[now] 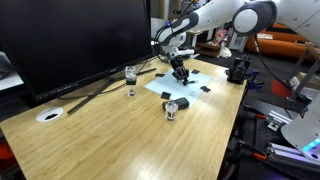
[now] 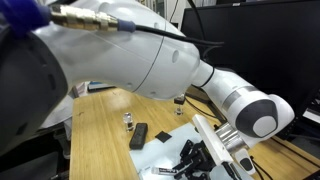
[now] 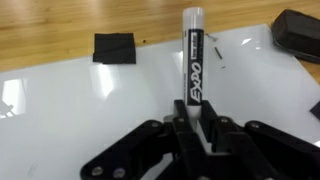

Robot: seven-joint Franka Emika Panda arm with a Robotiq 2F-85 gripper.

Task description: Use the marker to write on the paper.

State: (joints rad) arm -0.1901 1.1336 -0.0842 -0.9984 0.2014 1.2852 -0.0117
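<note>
Marker clamped over the paper.
My gripper has its jaws closed on the marker, a white barrel with white lettering on a black label that points away from me in the wrist view. The paper lies flat on the wooden table, with a black piece at one corner. I cannot tell whether the tip touches it.
</note>
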